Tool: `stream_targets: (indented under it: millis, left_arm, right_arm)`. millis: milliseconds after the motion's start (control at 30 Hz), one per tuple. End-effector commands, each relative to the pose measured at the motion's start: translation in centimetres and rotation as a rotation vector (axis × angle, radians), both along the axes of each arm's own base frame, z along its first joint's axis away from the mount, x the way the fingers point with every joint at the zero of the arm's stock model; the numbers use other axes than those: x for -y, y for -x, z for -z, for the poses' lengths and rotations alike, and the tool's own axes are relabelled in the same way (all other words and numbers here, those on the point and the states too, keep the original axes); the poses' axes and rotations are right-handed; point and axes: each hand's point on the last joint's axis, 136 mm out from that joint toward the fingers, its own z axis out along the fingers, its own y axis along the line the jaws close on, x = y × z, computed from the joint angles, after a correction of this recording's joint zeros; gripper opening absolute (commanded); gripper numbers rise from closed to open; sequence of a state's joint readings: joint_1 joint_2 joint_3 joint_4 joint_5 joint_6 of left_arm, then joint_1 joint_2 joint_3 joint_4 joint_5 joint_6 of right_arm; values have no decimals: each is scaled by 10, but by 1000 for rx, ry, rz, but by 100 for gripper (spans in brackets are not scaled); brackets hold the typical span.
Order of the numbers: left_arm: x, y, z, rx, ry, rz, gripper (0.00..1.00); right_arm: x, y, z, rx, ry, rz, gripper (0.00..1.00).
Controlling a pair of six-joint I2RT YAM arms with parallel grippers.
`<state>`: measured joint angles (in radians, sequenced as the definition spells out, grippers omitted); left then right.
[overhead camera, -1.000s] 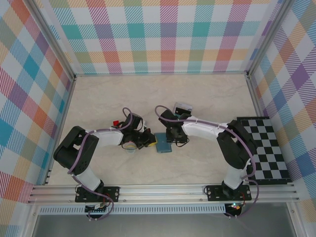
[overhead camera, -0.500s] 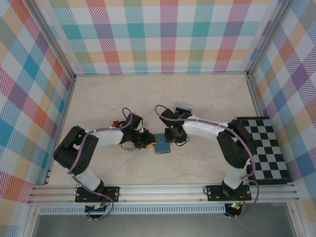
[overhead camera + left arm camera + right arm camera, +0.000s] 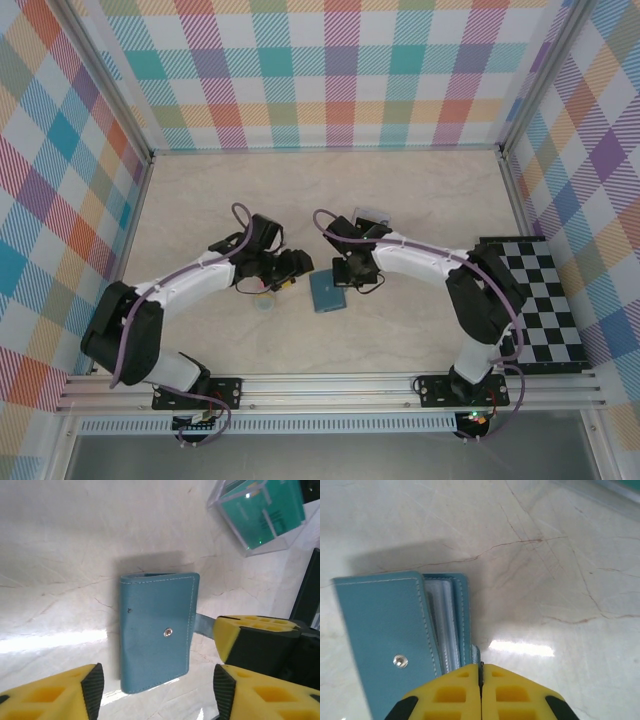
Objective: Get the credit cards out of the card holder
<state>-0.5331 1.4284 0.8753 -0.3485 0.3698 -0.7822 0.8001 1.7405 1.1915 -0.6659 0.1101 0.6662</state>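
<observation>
The card holder (image 3: pixel 156 630) lies folded shut on the table (image 3: pixel 60 555), at the centre of the left wrist view and just below centre in the overhead view, with its snap stud facing up. The right gripper (image 3: pixel 481 680) is fully closed at the bottom edge of its own view. It appears to pinch a thin blue flap at the holder's open edge, with very little material in the grip. The left gripper (image 3: pixel 157 684) is poised over the table to the left of the holder with its fingers (image 3: pixel 55 695) spread wide, holding nothing. Pale sleeves show between the covers, but no cards can be made out inside. A teal card (image 3: pixel 270 510) sits in a clear box (image 3: pixel 250 549) at the upper right of the left wrist view. Risks, as judged:
- The flap may slip from so narrow a pinch when pulled, leaving the holder shut.
- With nothing pinning the body, a pull could drag the whole holder across the smooth table instead of opening it.
- The left fingers, on descending, could strike the right gripper just beside them.
</observation>
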Motion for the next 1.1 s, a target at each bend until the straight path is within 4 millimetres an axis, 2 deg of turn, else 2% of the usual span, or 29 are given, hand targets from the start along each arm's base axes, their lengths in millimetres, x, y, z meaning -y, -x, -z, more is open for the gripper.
stream_targets:
  millis: [0,133,300,400,500,600,733,933,1067]
  left_arm:
    - [-32,-2,-15,53,-129,-61,73]
    - [-54,-5,-24,96,-185,-127,83]
    - [-64,-4,-26,115,-182,-164,100]
    - [-66,-3,-25,118,-179,-174,100]
    - [-67,-1,-23,108,-185,-169,100]
    - [-64,-1,-22,103,-172,-153,100]
    - [-48,-2,-25,107,-90,-113,100]
    - [-23,-3,-24,71,15,-46,100]
    - [-1,-3,-20,46,85,15,100]
  right_arm:
    - [-12,-2,-53,80,-91,-66,1]
    - [-30,5,-74,91,-171,-135,0]
    - [-53,12,-73,66,-227,-178,1]
    - [-60,13,-66,45,-235,-185,0]
    - [-55,11,-58,43,-197,-157,0]
    - [-34,5,-54,63,-116,-91,0]
    - [8,-1,-46,61,-54,39,0]
    - [62,7,-23,30,29,141,1]
    - [83,13,-4,-18,32,184,1]
